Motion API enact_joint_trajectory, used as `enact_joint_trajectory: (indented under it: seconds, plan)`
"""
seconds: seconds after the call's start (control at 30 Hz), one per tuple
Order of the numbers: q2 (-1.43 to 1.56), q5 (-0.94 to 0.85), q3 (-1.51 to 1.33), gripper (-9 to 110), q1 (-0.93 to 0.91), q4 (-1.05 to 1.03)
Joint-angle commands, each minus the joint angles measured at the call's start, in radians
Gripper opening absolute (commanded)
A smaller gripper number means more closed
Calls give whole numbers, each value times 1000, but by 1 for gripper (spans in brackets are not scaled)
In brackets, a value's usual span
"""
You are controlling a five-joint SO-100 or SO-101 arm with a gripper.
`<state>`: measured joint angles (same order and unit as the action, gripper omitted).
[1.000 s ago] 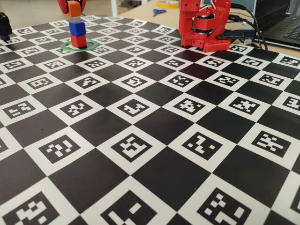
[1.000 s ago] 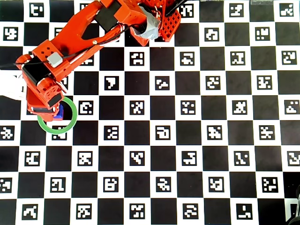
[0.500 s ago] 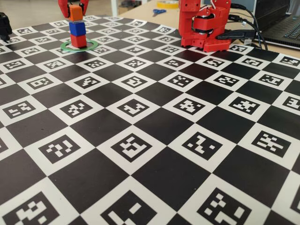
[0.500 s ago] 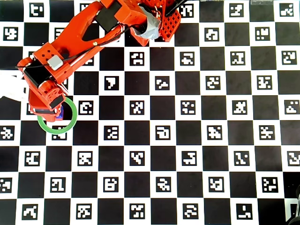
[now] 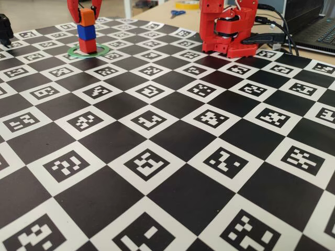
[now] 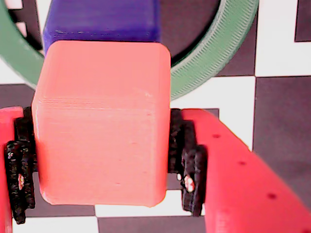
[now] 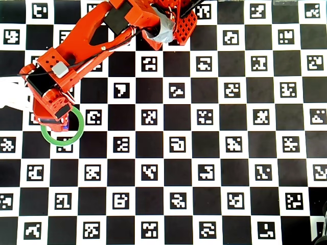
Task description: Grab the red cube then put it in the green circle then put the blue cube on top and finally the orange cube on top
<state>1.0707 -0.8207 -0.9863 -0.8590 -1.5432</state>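
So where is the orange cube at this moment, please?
In the fixed view, the orange cube is at the far left, on top of the blue cube and between the fingers of the gripper, above the green circle.

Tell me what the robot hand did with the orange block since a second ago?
The hand came down with the orange cube, closing the gap above the blue cube. In the fixed view the orange cube now sits right on the blue one, and the hand is still shut on it. The blue cube stayed on the red cube inside the green circle; neither moved.
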Motion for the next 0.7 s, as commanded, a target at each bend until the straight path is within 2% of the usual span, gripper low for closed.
enact_joint_trajectory:
  seconds: [0.0,0.07,0.1,0.67]
  plan:
    - [63,15,14,2,6,14]
    - [63,3,14,19,6,3]
    - [63,3,14,22,6,3]
    - [83,25,28,27,-6,0]
